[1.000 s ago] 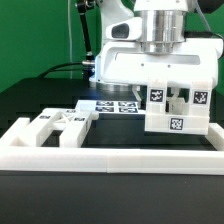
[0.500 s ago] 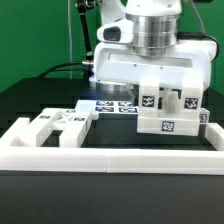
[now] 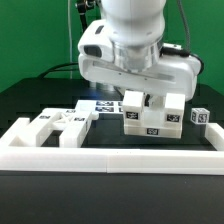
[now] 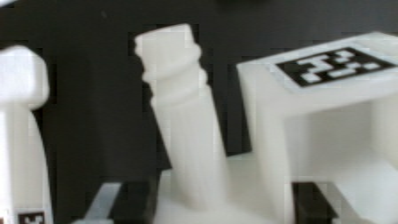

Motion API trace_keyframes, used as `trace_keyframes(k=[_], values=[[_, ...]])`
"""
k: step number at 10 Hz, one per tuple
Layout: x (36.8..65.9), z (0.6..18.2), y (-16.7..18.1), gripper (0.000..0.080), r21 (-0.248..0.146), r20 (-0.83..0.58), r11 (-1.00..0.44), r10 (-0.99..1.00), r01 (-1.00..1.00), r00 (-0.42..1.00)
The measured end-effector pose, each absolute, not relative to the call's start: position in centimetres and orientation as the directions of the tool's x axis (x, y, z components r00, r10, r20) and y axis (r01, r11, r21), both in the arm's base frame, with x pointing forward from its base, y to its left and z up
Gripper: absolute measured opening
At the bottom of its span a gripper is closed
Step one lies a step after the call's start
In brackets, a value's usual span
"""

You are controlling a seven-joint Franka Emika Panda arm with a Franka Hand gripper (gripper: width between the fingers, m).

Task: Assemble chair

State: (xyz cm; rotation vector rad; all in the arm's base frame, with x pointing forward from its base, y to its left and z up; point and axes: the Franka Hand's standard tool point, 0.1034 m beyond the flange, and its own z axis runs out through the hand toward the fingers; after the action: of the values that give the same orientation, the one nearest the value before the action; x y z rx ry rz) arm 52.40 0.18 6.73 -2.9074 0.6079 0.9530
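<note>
1. Your claw [image 4: 210, 205] is part open, w/ a grey finger [image 4: 102, 200] each side of the threaded leg [image 4: 187, 110]. Dark gaps show btwn fingers and leg, but it most likely grips the chair.
2. The leg stands upright, just beside a tagged block [image 4: 329, 100] of the chair. A rounded white piece [image 4: 18, 90] stands apart on its other side.
3. Exterior view: the chair's blocks mostly hide the claw. Under the arm the chair [image 3: 152, 118] cluster, 3 tags facing cam, is mid-worktop [image 3: 30, 100] near the front edge, behind the barrier wall [image 3: 110, 152].
4. A small tagged block [image 3: 200, 117] lies just beside the cluster, toward the exterior view's right edge.
5. Notched pieces [image 3: 62, 125] lie by the front corner at the exterior view's left, against the wall. The marker board [image 3: 105, 105] lies flat behind them.
</note>
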Motion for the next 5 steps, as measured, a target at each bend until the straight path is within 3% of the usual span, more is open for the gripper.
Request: trace_keyframes(k=[5], values=[[51.7, 6.2, -0.4, 0.0325, 0.167, -0.825, -0.931, -0.312, -0.324, 0.472]])
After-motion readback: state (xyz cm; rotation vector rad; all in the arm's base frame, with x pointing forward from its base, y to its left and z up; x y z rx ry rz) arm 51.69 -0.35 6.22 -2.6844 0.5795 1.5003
